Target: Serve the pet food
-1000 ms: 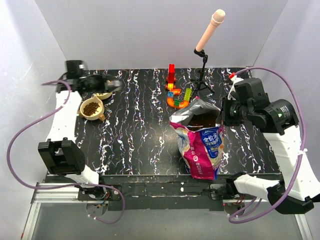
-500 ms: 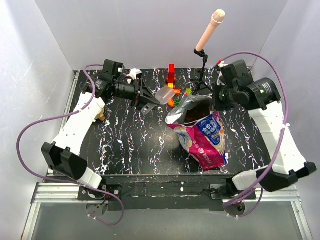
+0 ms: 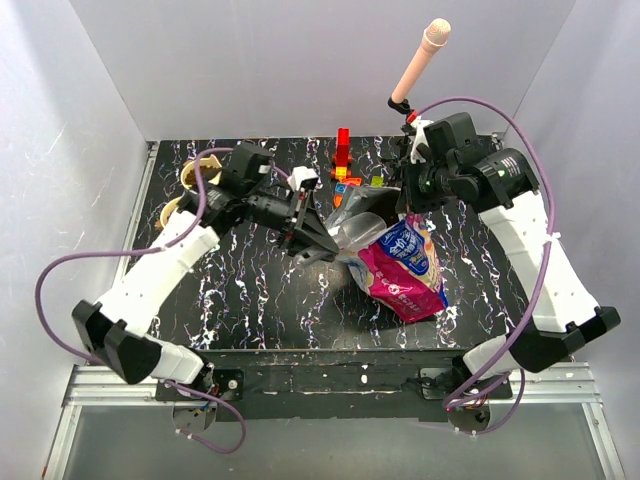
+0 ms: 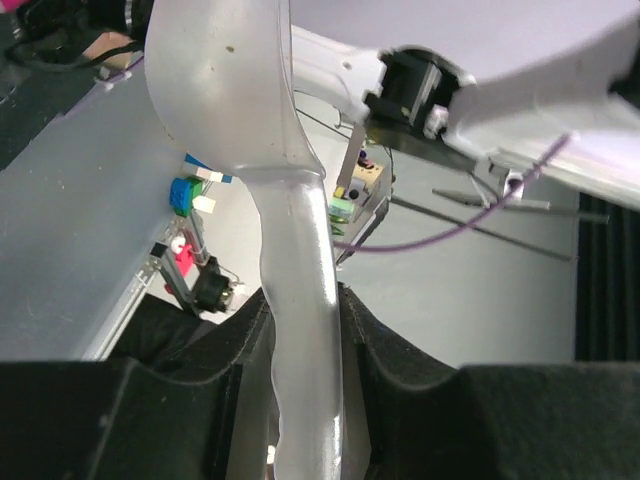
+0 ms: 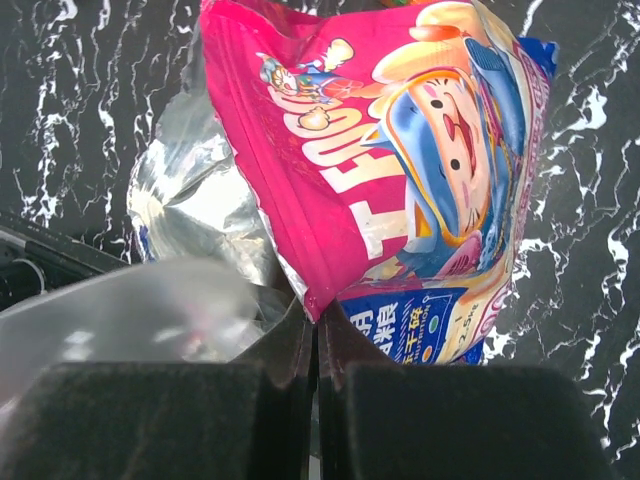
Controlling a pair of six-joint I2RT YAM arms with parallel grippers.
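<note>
The pet food bag (image 3: pixel 402 272), glossy pink, blue and white, lies tilted with its silver-lined mouth toward the left. My right gripper (image 3: pixel 408 203) is shut on the bag's top edge; in the right wrist view the fingers (image 5: pixel 318 325) pinch the pink seam of the bag (image 5: pixel 420 150). My left gripper (image 3: pixel 312 238) is shut on the handle of a clear plastic scoop (image 3: pixel 355 226), whose bowl is at the bag's mouth. The left wrist view shows the scoop handle (image 4: pixel 305 330) between the pads. No kibble shows in the mouth.
Two tan bowls (image 3: pixel 189 176) stand at the far left, partly hidden by my left arm. Bright toy blocks (image 3: pixel 343 160) lie behind the bag. A microphone on a stand (image 3: pixel 415 70) rises at the back right. White walls enclose the table.
My left arm has swung from the bowls rightward, carrying the scoop to the bag's mouth. My right gripper has moved back and left, tipping the bag further over.
</note>
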